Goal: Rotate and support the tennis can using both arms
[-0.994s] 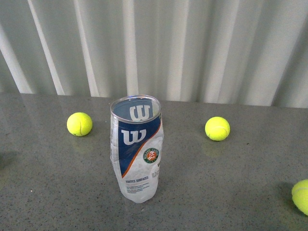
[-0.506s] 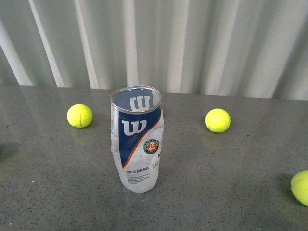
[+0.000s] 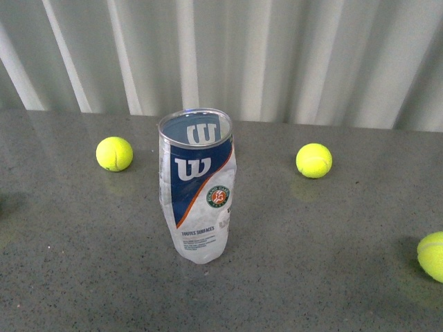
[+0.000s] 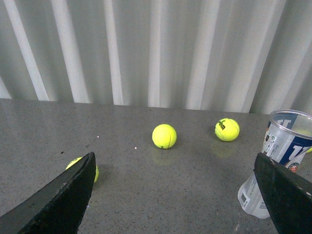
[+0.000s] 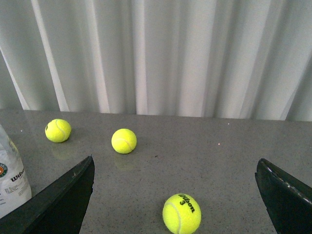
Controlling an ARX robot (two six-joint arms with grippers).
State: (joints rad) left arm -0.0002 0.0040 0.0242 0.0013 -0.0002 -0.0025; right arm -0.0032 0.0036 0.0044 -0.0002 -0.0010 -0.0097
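Behind can [image 4: 285, 151], perhaps another ball [image 4: 304, 132].

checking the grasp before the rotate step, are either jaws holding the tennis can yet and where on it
Nothing is held. The tennis can stands free on the table, and both the left gripper and right gripper are open with nothing between them.

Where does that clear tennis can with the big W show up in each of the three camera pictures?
Front view: the tennis can stands upright at centre.
Left wrist view: at the right edge, partly behind a pincer finger.
Right wrist view: only a sliver at the left edge.
Shared landmark: the pale curtain behind the table.
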